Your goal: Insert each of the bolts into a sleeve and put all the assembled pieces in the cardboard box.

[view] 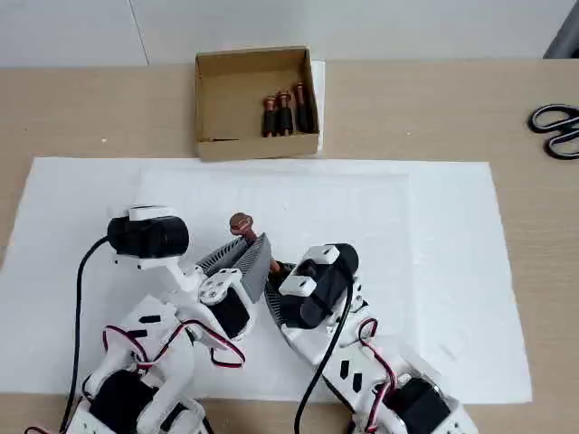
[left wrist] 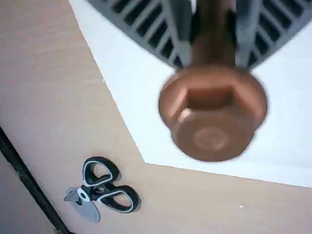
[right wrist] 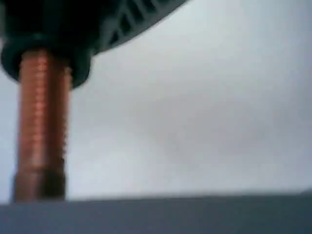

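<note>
Left wrist view: left pincer [left wrist: 212,29] is clamping the bolt [left wrist: 212,112], right pincer [right wrist: 58,19] is gripping the sleeve [right wrist: 80,66]; pushing straight is probably working best

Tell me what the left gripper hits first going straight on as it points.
Probably the white sheet: the left gripper, shut on the bolt, aims at it, scissors off to the side. Depth unclear.

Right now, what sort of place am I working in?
Probably a lab or hobby workbench: a wood-topped table under a white sheet, a small cardboard box of assembled pieces, and scissors lying at the edge.
</note>
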You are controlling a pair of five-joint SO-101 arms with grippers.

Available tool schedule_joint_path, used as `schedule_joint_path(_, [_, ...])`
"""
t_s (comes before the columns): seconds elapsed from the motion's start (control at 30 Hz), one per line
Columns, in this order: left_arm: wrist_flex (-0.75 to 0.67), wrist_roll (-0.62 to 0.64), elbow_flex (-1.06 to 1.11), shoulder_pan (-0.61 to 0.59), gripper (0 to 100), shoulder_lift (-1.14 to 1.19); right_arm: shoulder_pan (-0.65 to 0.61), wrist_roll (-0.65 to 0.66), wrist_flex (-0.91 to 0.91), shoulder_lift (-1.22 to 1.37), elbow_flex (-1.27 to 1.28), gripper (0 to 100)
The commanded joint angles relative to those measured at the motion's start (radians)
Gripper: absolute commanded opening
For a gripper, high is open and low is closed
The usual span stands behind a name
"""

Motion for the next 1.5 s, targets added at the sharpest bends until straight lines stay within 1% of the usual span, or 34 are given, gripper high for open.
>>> schedule_joint_path(0.0, [-0.025, -0.011, -0.002, 0.003, 0, -0.005, -0.025, -0.006, -0.019, -0.013, -0.066, 0.3])
schedule_joint_path(0.17, [-0.018, -0.041, -0.002, 0.020, 0, -0.003, -0.025, -0.006, -0.019, -0.013, -0.066, 0.3])
schedule_joint_path(0.37, [0.037, -0.101, -0.004, 0.167, 0, -0.005, -0.024, -0.006, -0.019, -0.013, -0.063, 0.3])
schedule_joint_path(0.43, [0.054, -0.112, -0.007, 0.187, 0, -0.005, -0.024, -0.006, -0.019, -0.013, -0.063, 0.3])
schedule_joint_path(0.57, [0.098, -0.150, -0.004, 0.189, 0, -0.009, -0.022, -0.006, -0.022, -0.013, -0.064, 0.3])
schedule_joint_path(0.77, [0.180, -0.153, 0.038, 0.190, 0, -0.008, -0.022, -0.006, -0.028, -0.013, -0.066, 0.3])
schedule_joint_path(1.07, [0.152, -0.158, 0.107, 0.190, 1, -0.009, -0.022, -0.005, -0.028, -0.013, -0.064, 0.3])
schedule_joint_path(1.13, [0.152, -0.180, 0.119, 0.190, 4, -0.009, -0.022, -0.005, -0.028, -0.013, -0.063, 0.3])
schedule_joint_path(1.3, [0.153, -0.201, 0.127, 0.190, 18, -0.009, -0.022, -0.005, -0.028, -0.013, -0.063, 0.3])
schedule_joint_path(1.37, [0.150, -0.203, 0.127, 0.190, 19, -0.009, -0.022, -0.005, -0.028, -0.013, -0.063, 0.3])
schedule_joint_path(1.47, [0.153, -0.203, 0.127, 0.190, 19, -0.009, -0.022, -0.005, -0.024, -0.013, -0.063, 0.3])
